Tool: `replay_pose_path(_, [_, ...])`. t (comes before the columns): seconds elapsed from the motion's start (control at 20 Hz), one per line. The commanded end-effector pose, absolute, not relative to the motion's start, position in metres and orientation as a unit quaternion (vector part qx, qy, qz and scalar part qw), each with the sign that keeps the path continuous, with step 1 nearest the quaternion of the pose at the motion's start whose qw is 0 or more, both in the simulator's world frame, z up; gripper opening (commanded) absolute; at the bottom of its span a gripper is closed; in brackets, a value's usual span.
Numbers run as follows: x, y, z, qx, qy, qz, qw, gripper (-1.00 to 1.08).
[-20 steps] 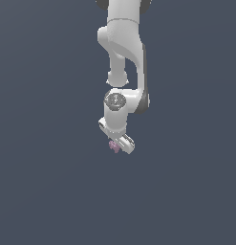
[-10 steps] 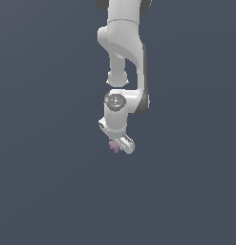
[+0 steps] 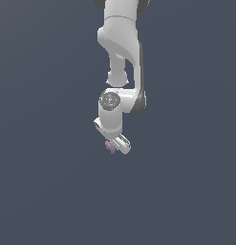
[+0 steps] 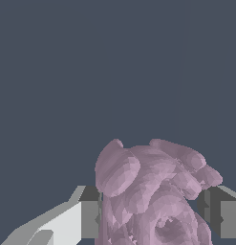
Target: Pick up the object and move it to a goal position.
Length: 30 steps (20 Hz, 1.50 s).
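Closest to my wrist camera, the pale pink-purple knobbly cluster (image 4: 153,191) sits between the hand's (image 4: 150,213) two fingers (image 4: 88,213), which press against its sides, so I read the hand as clenched on the cluster. I judge the pick-up done and the carry under way; next I must move it steadily to the goal, which I cannot see. Farther out, the exterior view shows the cluster (image 3: 110,147) tucked under the hand (image 3: 115,143) against plain dark background.
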<state>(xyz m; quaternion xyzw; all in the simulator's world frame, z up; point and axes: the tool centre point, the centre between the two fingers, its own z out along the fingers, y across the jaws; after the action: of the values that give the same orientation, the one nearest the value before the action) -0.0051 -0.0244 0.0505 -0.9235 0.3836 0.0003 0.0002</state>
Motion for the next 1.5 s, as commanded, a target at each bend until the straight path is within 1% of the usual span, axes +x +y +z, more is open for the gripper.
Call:
replay_pose_path(0.0, [0.000, -0.041, 0.059, -0.923, 0.384, 0.000, 0.000, -1.00])
replay_pose_path(0.85, [0.050, -0.192, 0.143, -0.923, 0.384, 0.000, 0.000, -1.00])
replay_pose_path(1.15, [0.062, -0.222, 0.159, -0.923, 0.384, 0.000, 0.000, -1.00])
replay_pose_path(1.45, [0.069, -0.237, 0.167, -0.923, 0.384, 0.000, 0.000, -1.00])
